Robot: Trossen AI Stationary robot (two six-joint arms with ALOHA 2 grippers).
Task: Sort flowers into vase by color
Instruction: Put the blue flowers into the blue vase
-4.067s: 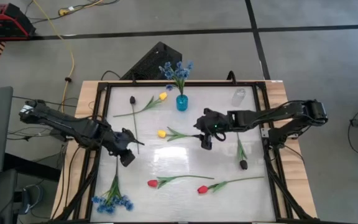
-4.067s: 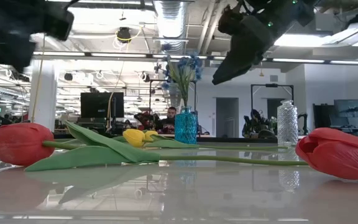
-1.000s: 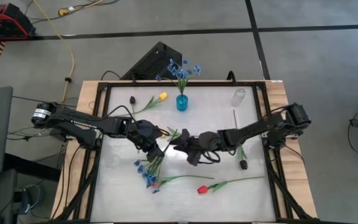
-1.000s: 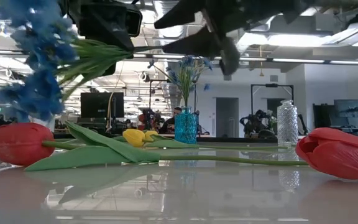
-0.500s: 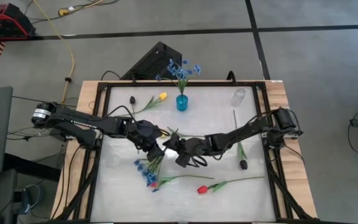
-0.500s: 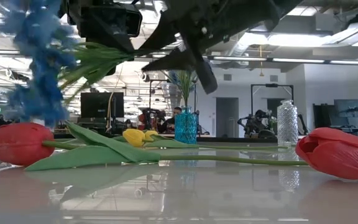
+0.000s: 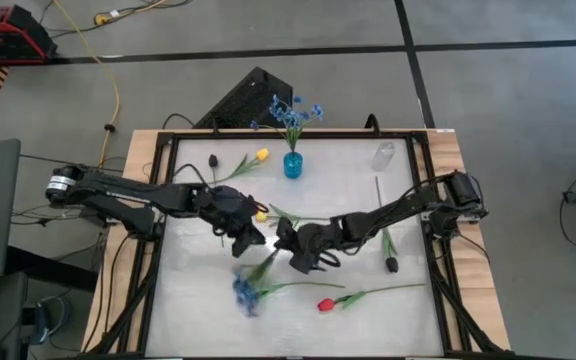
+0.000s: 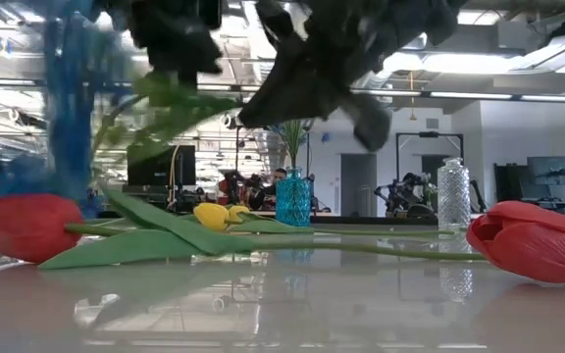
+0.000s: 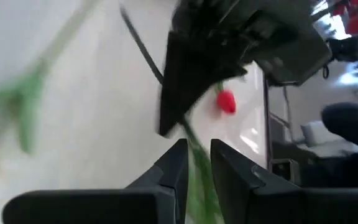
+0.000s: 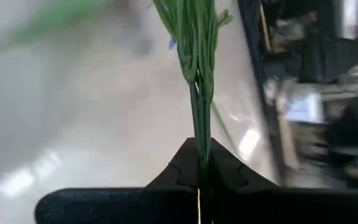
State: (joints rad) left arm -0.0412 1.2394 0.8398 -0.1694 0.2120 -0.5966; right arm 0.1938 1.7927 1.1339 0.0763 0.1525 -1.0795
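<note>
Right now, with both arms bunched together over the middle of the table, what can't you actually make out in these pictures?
- High view: motion blurs the blue spray.
- Low view: motion blur smears the spray and both grippers.
- Left wrist view: blur hides whether the fingers touch the stem.
- Right wrist view: the right gripper clamps the stem; the blossoms are cut off by the edge.

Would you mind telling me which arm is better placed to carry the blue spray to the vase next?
The right arm: its claw is shut on the blue spray's stem, while the left claw is nearly shut and empty.
</note>
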